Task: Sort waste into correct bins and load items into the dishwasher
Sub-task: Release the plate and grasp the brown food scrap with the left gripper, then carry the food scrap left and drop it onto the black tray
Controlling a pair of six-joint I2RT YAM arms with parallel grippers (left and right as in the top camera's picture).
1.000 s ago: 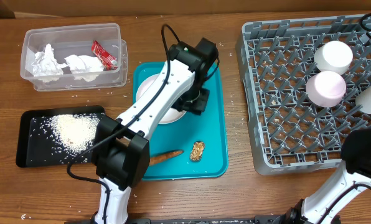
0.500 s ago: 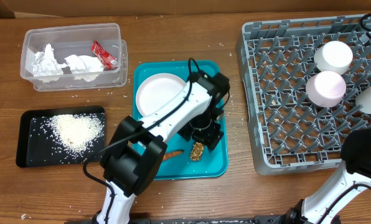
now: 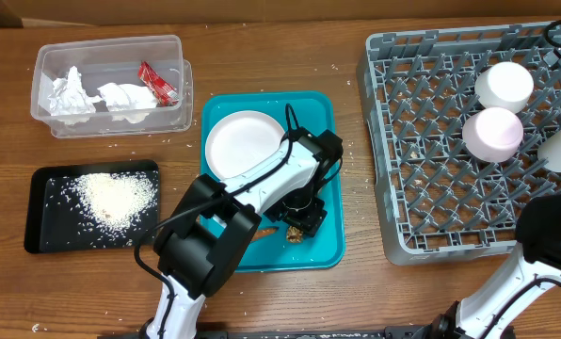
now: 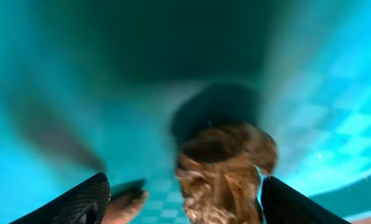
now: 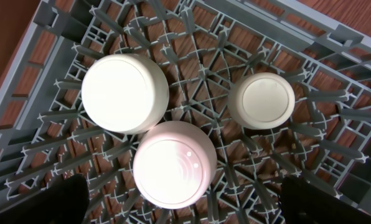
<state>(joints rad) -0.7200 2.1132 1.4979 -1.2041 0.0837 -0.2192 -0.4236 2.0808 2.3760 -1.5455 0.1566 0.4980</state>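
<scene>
My left gripper (image 3: 300, 213) is low over the teal serving tray (image 3: 326, 141), open, with the brown food lump (image 3: 299, 232) between its fingers in the left wrist view (image 4: 226, 168). The fingers (image 4: 185, 202) do not press on the lump. The orange carrot piece (image 3: 264, 232) lies just left of it, partly under the arm. The large white plate (image 3: 245, 143) sits at the tray's far end. My right gripper (image 5: 188, 208) is open and empty above the grey dish rack (image 3: 422, 179), which holds a white bowl (image 5: 124, 92), a pale bowl (image 5: 174, 163) and a white cup (image 5: 262, 100), all upside down.
The clear tub (image 3: 111, 118) at back left holds white napkins (image 3: 73, 94) and the red-and-white wrapper (image 3: 156, 83). The black tray (image 3: 45, 184) at left holds a heap of rice (image 3: 116, 196). Stray rice grains dot the wooden table.
My left gripper has moved from over the white plate toward the near end of the teal tray and come down over the brown lump. The right arm has not moved.
</scene>
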